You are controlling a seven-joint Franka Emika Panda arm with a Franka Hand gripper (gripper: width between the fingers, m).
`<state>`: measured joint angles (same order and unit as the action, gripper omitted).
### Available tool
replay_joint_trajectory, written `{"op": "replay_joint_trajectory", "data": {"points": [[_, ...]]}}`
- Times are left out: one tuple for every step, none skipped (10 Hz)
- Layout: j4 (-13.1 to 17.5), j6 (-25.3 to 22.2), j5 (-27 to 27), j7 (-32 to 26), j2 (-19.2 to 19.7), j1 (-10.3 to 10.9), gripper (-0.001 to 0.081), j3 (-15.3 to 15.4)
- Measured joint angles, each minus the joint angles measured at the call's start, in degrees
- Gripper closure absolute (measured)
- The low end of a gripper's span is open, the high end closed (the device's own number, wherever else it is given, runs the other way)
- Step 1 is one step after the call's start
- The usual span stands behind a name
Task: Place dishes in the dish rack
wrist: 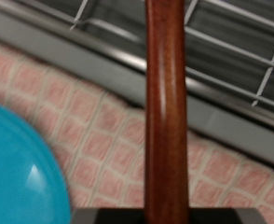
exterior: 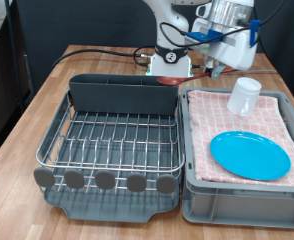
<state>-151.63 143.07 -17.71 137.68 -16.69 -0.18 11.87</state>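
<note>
Wrist view: end effector (exterior: 215, 68) clamped on wooden spoon (wrist: 165, 112).

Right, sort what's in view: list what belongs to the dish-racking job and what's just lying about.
Part of the job:
- dish rack, nothing in it yet
- light-blue plate, on the cloth
- white mug, on the cloth
- wooden spoon, held in the gripper

Just lying about:
- grey bin
- pink checked cloth lining it
- wooden table
</note>
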Motion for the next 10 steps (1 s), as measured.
{"op": "replay_joint_trajectory", "data": {"points": [[-1.0, -1.6, 0.3, 0.7, -1.5, -0.4, 0.0713, -1.1], [-2.0, -2.9, 0.4, 1.7, -3.1, -0.9, 0.0713, -2.2], [-3.0, -4.1, 0.4, 2.9, -4.7, -1.6, 0.0713, -3.1], [-4.2, -4.7, 0.4, 4.1, -6.3, -2.3, 0.0713, -4.0], [-5.6, -4.7, 0.5, 5.6, -8.4, -2.5, 0.0713, -4.5], [-5.6, -4.7, 0.5, 5.1, -8.1, -2.3, 0.0713, -4.5], [-5.7, -4.7, 0.5, 5.2, -8.0, -2.3, 0.0713, -4.7], [-6.2, -4.8, 0.5, 5.4, -8.2, -2.4, 0.0713, -5.3], [-7.2, -4.8, 0.6, 5.7, -8.5, -2.5, 0.0713, -6.0], [-8.2, -4.8, 0.6, 5.9, -9.2, -2.5, 0.0713, -6.7]]}}
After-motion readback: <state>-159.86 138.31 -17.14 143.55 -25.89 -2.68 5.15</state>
